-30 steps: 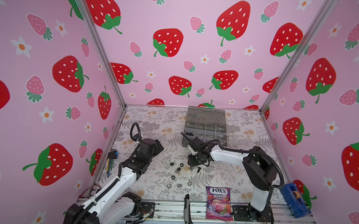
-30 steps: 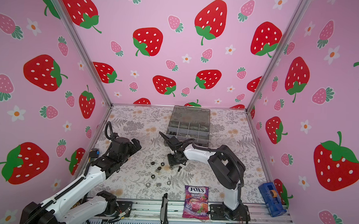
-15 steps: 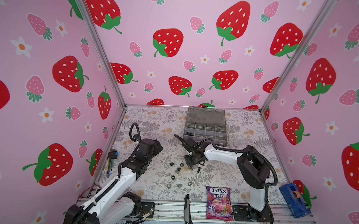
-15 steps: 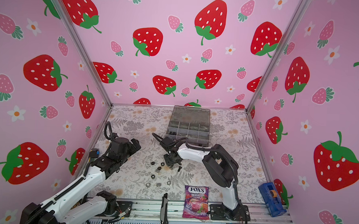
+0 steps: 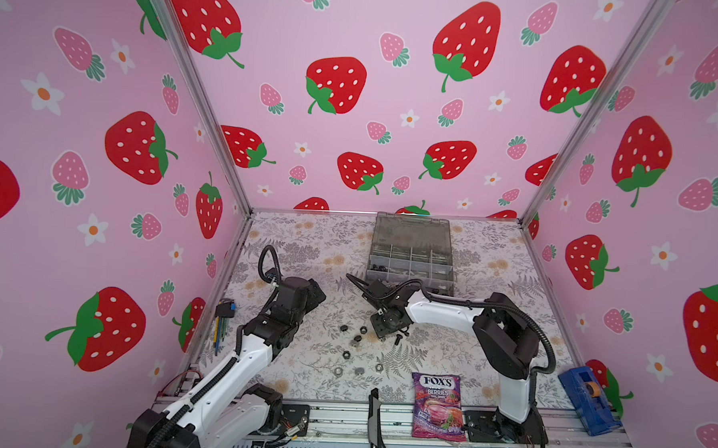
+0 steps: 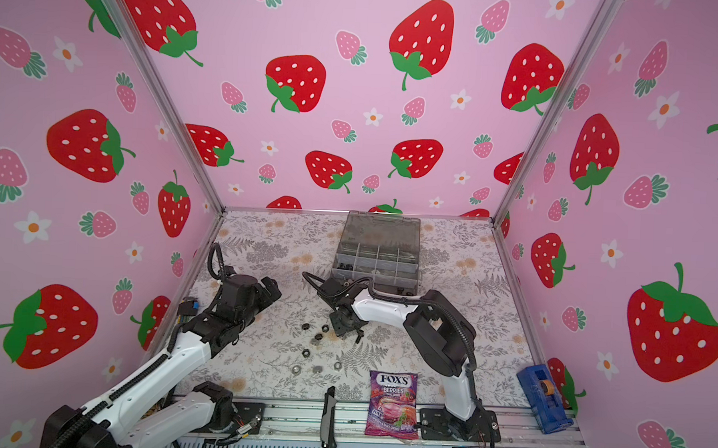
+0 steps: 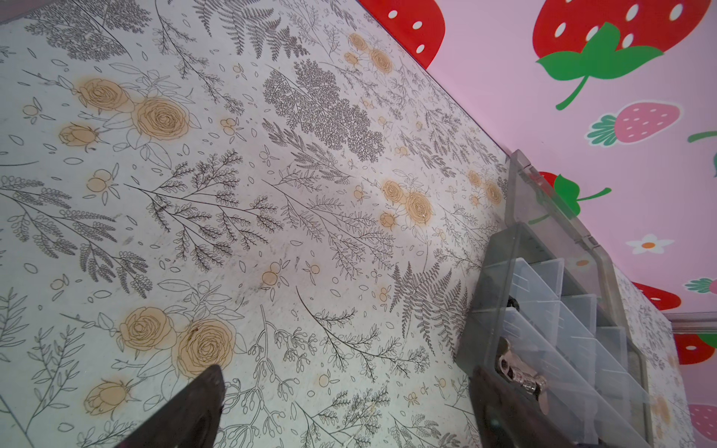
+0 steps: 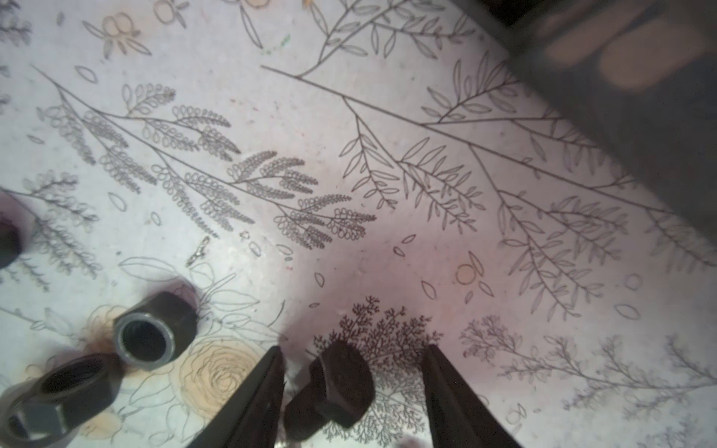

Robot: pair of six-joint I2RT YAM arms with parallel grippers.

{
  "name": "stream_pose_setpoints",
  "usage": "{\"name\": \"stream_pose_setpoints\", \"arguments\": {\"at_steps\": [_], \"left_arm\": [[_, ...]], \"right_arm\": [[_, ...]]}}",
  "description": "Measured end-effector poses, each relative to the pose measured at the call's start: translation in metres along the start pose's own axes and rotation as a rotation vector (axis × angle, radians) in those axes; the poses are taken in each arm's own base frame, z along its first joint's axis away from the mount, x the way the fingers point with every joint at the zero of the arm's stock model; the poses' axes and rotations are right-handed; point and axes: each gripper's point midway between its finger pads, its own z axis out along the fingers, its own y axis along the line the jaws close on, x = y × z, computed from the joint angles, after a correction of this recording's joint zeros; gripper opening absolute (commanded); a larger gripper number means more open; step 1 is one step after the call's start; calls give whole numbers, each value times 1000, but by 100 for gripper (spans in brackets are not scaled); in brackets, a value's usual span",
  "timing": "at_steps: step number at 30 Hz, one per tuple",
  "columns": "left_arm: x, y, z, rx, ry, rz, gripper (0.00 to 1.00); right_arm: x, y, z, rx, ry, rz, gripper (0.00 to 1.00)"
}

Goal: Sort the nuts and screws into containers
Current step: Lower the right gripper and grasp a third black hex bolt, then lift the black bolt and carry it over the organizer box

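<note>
A black screw lies on the floral table between the fingers of my open right gripper, with a clear gap to one finger. In both top views that gripper hangs low over the table, the screw beside it. Several loose nuts lie just left of it; two black nuts show in the right wrist view. The grey organiser box with its containers stands open behind. My left gripper is open and empty, near the box's corner.
A purple candy bag and a black knife lie at the front edge. A blue tape dispenser sits at the front right rail. Hex keys rest by the left wall. A silver winged nut lies in a compartment.
My right arm has swung a little to the left, bringing its gripper over the black screw. The left arm has not moved.
</note>
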Motion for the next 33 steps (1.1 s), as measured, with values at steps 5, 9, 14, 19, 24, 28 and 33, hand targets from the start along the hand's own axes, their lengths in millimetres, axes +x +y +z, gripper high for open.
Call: {"name": "stream_pose_setpoints", "arguments": {"at_steps": [5, 9, 14, 19, 24, 28, 33], "left_arm": [[0, 0, 0, 0, -1, -1, 99], [0, 0, 0, 0, -1, -1, 99], [0, 0, 0, 0, -1, -1, 99], [-1, 0, 0, 0, -1, -2, 99], [-1, 0, 0, -1, -2, -2, 99], [-1, 0, 0, -1, -1, -2, 99], [-1, 0, 0, -1, -1, -2, 99]], "right_arm": [[10, 4, -2, -11, 8, -9, 52], [18, 1, -4, -11, 17, -10, 47], [19, 0, -4, -8, 17, 0, 39], [18, 1, -4, -6, 11, 14, 30], [15, 2, -4, -10, 1, 14, 23], [11, 4, -2, -13, -6, 9, 15], [8, 5, -2, -15, -12, 7, 2]]}}
